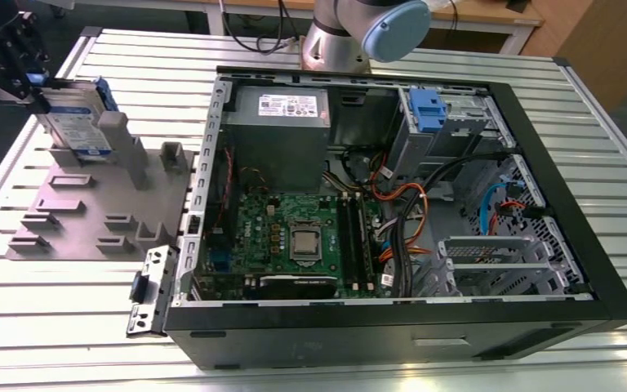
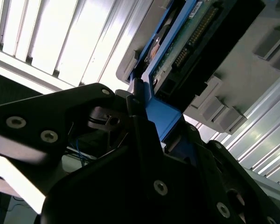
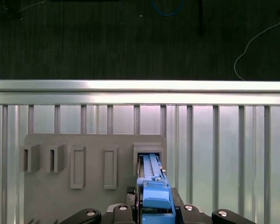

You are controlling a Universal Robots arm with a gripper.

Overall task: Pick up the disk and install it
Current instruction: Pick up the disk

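The disk [image 1: 76, 124] stands upright on edge in a slot of the grey holder block [image 1: 74, 220], at the exterior view's far left. Its silver face carries a white-and-blue label, and a blue carrier frame [image 3: 154, 189] runs around its edges. My gripper [image 1: 42, 82] sits at the disk's upper end, shut on the blue frame. In the second wrist view the black fingers [image 2: 135, 116] clamp the blue frame, and the disk's [image 2: 186, 46] circuit-board side and connector show beyond them. In the first wrist view the gripper [image 3: 155, 207] is over the holder's slot.
An open black computer case [image 1: 401, 318] lies to the exterior view's right of the holder, with its motherboard, cables and a grey power supply box [image 1: 281, 110] exposed. A blue clip [image 1: 427, 110] sits in its drive bay. The arm's base [image 1: 341, 37] stands behind the case on the slatted metal table [image 1: 52, 327].
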